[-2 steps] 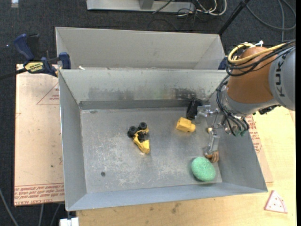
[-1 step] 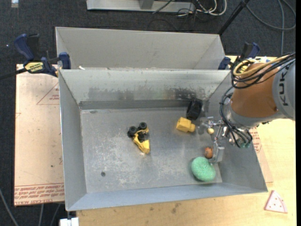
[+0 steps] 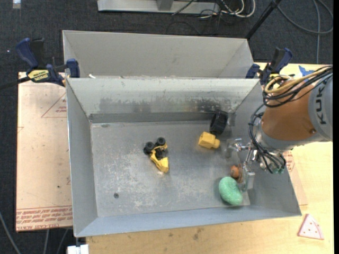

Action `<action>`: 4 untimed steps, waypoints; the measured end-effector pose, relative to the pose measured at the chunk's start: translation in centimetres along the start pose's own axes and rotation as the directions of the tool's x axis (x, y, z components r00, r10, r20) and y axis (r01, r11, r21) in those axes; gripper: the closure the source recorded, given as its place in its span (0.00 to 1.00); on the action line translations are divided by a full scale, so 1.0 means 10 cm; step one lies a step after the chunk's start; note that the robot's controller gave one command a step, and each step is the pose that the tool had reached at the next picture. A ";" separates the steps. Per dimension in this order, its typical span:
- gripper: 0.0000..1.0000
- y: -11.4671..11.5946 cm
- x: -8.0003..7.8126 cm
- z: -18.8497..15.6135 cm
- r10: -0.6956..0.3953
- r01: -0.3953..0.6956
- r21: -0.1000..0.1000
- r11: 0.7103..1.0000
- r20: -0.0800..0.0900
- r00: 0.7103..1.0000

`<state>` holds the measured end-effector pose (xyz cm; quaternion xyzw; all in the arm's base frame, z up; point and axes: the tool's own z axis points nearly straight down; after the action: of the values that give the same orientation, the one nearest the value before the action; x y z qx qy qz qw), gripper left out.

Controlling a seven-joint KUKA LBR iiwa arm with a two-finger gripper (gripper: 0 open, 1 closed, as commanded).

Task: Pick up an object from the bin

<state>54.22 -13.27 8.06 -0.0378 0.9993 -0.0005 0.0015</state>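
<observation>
My gripper (image 3: pixel 243 165) hangs low over the bin's right end, near the right wall, and it is open. One metal finger (image 3: pixel 237 146) points toward the back and the other finger (image 3: pixel 248 182) toward the front. A small orange-brown lump (image 3: pixel 235 171) lies on the floor at the left side of the gap between them, not clamped. A green oval thing (image 3: pixel 230 191) rests just in front of the lower finger, touching or nearly touching it. A yellow block (image 3: pixel 208 141) lies a little to the left of the upper finger.
A black thing (image 3: pixel 218 123) leans at the foot of the back wall. A yellow toy with black wheels (image 3: pixel 158 155) lies mid-bin. The arm, with its orange cover and cables, reaches in over the right rim. Bare floor stretches across the left half.
</observation>
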 end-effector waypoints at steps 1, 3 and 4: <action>0.00 0.17 0.04 0.01 -0.226 0.226 -0.003 0.974 -0.004 0.974; 0.00 0.22 0.20 0.06 -0.251 0.251 -0.003 0.968 -0.002 0.968; 0.00 0.28 0.34 0.09 -0.462 0.462 -0.004 0.887 -0.002 0.887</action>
<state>50.59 -10.69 7.14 -0.2743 0.9616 0.0009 -0.0001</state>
